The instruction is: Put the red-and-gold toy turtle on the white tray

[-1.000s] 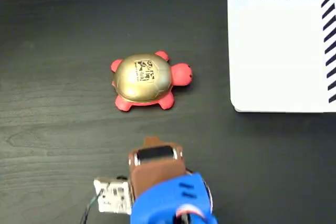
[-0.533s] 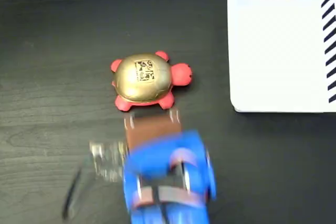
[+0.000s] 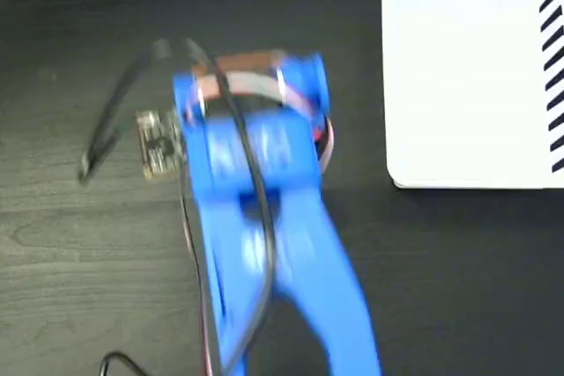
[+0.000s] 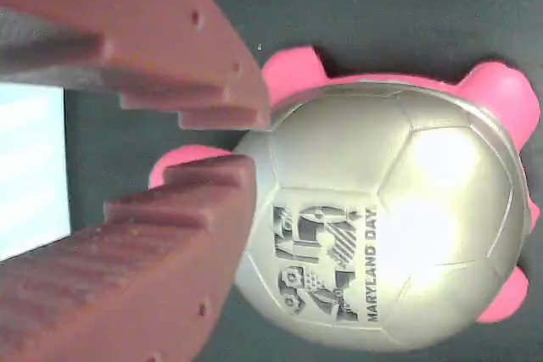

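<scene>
Right up at the wrist camera, the two brown ridged fingers [image 4: 182, 201] of the gripper [image 4: 242, 137] fill the left side of the picture, one slanting down from the top, the other rising from the bottom. They stand spread, a dark gap between their tips, and nothing is caught in that gap. Just past the tips sits the turtle [image 4: 382, 218], lying on the dark table [image 4: 407, 6]. Its shiny domed shell takes up most of the right half, with a black printed mark reading "MARYLAND DAY" on it. Pink feet poke out at the top, at the far right and at the lower right, and a rounded pink part shows behind the lower finger. The lower finger's tip looks to be right against the shell's edge, though whether it truly touches I cannot tell. At the left edge a pale strip shows behind the fingers.

From the fixed camera overhead, the blue arm [image 3: 264, 217] stretches up from the bottom, blurred, and covers the turtle almost completely. A black cable [image 3: 123, 103] loops off its left side beside a small circuit board [image 3: 157, 143]. Farther off, at the top right, the white tray [image 3: 467, 85] lies on the table, black stripes along its top and right edges, well apart from the arm.
</scene>
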Tool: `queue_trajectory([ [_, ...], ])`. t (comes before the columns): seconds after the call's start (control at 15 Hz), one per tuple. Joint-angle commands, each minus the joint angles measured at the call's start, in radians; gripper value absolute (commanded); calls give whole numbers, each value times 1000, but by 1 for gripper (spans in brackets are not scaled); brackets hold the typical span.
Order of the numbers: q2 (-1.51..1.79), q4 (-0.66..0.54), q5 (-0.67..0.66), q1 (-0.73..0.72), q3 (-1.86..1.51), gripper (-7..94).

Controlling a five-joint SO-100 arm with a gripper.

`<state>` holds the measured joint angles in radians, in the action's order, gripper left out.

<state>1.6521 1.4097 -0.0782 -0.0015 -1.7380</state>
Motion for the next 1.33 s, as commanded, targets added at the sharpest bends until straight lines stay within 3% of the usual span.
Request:
queue_trajectory([
  [0.0,-67,72,-15,-14,163,19],
  [0.13,-106,78,-11,-15,179,41],
  [0.33,-124,138,-12,-34,181,54],
  [0.6,-124,155,-8,-38,135,54],
  [1.07,-178,-37,-14,-21,6,59],
  [1.27,-229,-58,-15,-21,0,59],
])
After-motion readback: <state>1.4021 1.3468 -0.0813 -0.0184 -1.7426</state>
